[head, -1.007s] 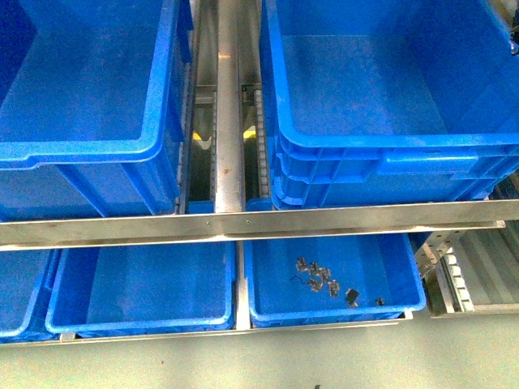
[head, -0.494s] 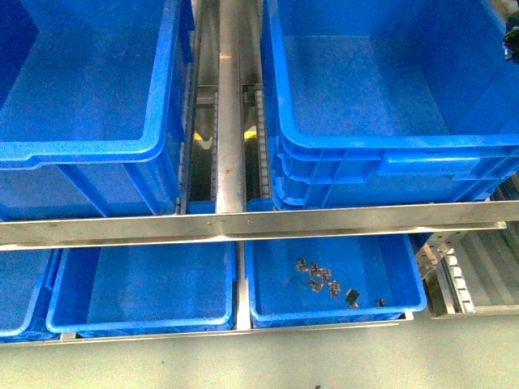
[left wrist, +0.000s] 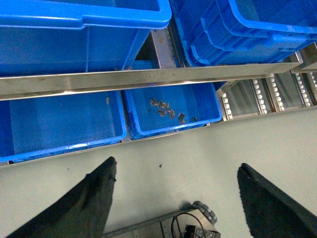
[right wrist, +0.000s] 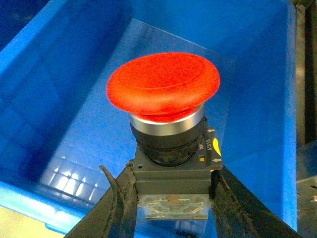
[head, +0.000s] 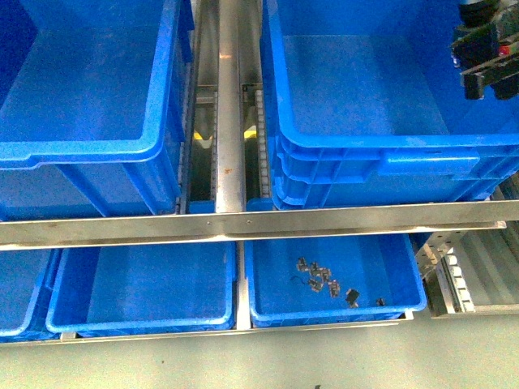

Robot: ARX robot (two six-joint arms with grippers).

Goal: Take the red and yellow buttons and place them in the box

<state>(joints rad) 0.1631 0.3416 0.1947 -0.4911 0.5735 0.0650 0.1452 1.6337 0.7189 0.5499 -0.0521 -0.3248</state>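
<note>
A steel crossbar [head: 243, 223] runs across the front view and serves as the reference. Beyond it sit two deep blue crates side by side. The box [head: 365, 146] is on the right, and its visible floor is plain blue plastic. The second large crate [head: 81, 150] is on the left. On the near side of the crossbar lie two shallow trays. The left tray [head: 138, 324] shows only blue. The right tray [head: 340, 312] holds a loose cluster of small dark metal parts [head: 320, 279], too small to identify.

The right gripper [head: 486, 61] hangs beyond the crossbar, over the far right part of the box, and is partly cut off by the frame edge. In its wrist view the dark fingers [right wrist: 119, 208] are closed against the square black body of the red button [right wrist: 163, 89]. The button stands cap up, above the box interior. In the front view it cannot be made out.

The left gripper [left wrist: 176, 198] is on the near side of the crossbar, over a pale floor [left wrist: 198, 148]. Its two fingers [left wrist: 94, 203] are spread wide with nothing between them. This arm does not show in the front view.
</note>
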